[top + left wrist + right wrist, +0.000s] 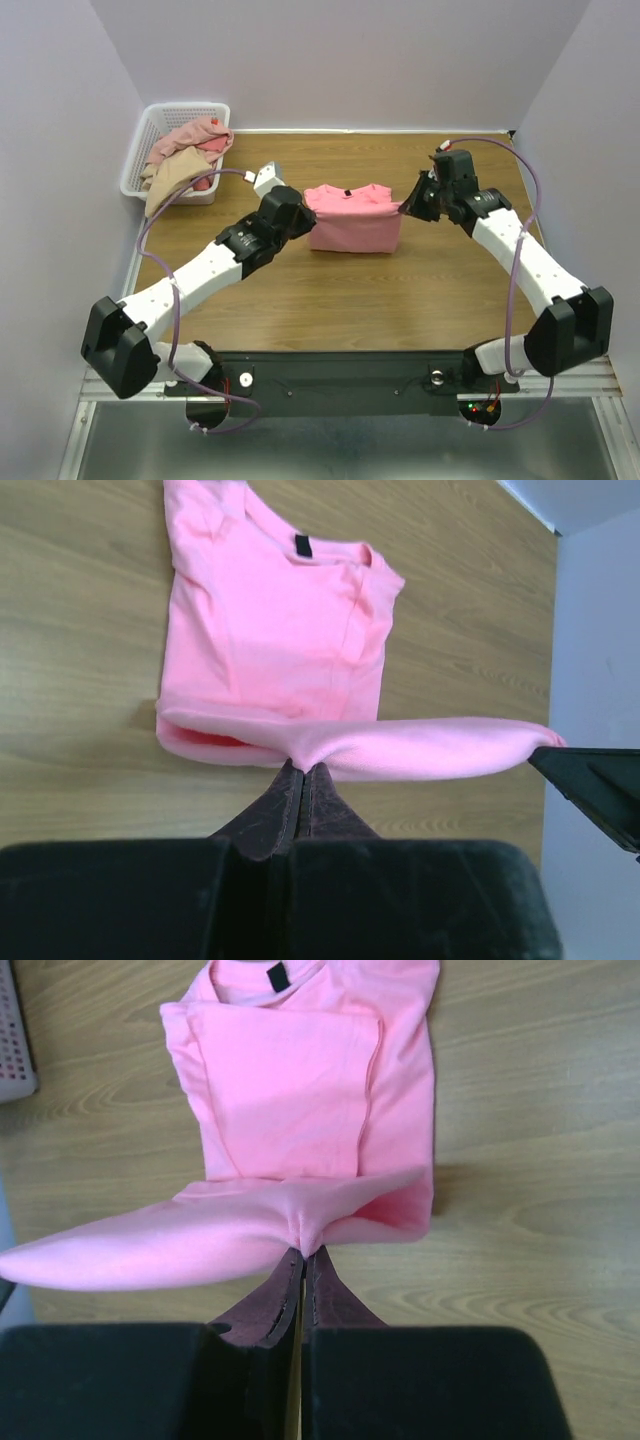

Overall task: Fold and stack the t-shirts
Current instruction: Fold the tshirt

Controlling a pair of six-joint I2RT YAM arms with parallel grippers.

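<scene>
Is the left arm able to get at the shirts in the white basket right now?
Likely not yet: the left gripper is shut on an edge of the bright pink t-shirt. Nothing stands between it and the basket, so after letting go the way looks free.

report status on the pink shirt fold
Both shut: left hand, right hand on pink shirt, edge lifted between them. Rest flat on table. Back left, basket with other shirts, apart.

The t-shirt [352, 220] is soft matt cloth; the table [330, 290] beneath it is smooth wood grain (low sheen); the basket [138, 155] is plastic lattice.
</scene>
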